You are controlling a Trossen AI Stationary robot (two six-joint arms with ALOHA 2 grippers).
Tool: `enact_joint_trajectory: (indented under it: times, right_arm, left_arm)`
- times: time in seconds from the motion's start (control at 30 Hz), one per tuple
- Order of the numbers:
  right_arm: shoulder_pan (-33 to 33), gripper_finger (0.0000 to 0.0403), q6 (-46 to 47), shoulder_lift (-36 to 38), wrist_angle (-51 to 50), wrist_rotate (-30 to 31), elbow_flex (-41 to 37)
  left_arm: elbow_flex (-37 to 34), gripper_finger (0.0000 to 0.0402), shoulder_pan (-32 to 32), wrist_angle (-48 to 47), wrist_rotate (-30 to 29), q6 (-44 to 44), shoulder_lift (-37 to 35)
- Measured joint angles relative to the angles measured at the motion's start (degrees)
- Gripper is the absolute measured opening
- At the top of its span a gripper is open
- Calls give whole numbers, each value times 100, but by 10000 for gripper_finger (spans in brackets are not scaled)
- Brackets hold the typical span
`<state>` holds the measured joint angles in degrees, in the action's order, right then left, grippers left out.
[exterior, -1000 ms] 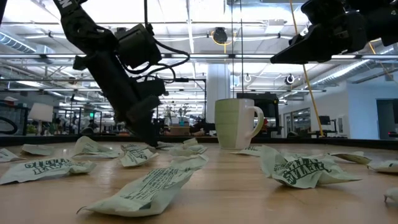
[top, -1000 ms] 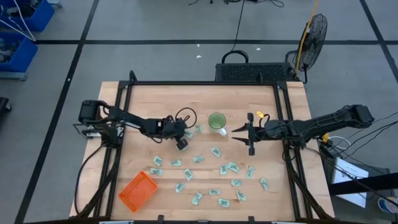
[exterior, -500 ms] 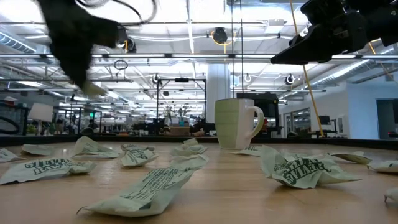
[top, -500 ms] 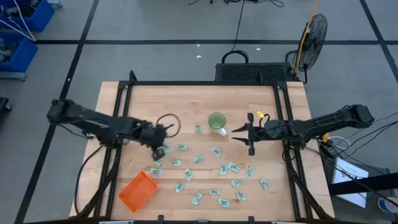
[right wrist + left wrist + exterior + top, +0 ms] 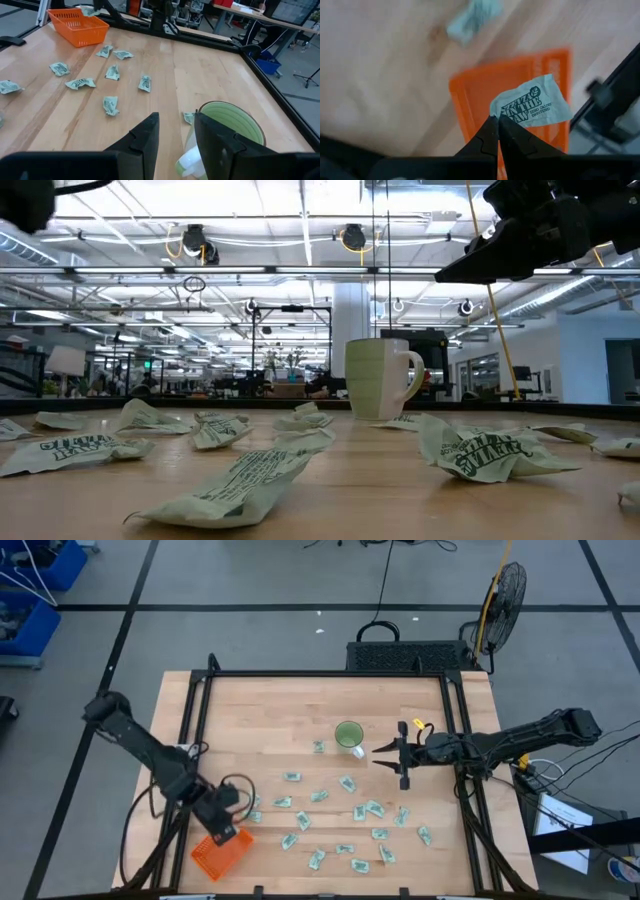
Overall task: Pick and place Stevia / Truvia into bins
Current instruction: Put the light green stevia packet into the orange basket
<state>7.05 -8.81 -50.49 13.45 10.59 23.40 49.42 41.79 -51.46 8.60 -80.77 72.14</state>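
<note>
One white sachet (image 5: 530, 106) with green print hung pinched at a corner above the orange basket (image 5: 222, 850), which sat tilted near the table's front left corner. The other sachets (image 5: 352, 811), small, crumpled and lying flat, were scattered over the front half of the table, from just beside the basket toward the right edge.

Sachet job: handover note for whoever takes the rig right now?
Left gripper: shut on one sachet, held over the orange basket at the table's front-left corner; not yet released.
Right gripper: open, empty, waiting beside the green cup.
Done: none visibly binned.
Left: drop this one, then clear the loose sachets scattered across the table's middle and front.
</note>
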Motion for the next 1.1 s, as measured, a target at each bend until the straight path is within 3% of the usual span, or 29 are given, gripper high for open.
enact_joint_trajectory:
  times: [0.23, 0.53, 0.7, 0.9, 1.1]
  right_arm:
    - [0, 118, -485, 0, 4, 2, 0]
    - [0, 118, -753, -1, 566, 0, 0]
    - [0, 118, -755, 0, 913, -13, -2]
    - [0, 118, -756, 1, 1036, -13, -2]
    - [0, 118, -904, -1, 1034, -13, -2]
  left_arm:
    - [-4, 10, 118, 75, -67, -55, 439]
    - [-4, 90, -86, 80, -111, -237, 601]
    - [-4, 106, -233, 218, -78, -188, 570]
    - [-4, 108, -759, 508, 661, -24, 465]
    - [-2, 108, -1307, 466, 937, 8, 394]
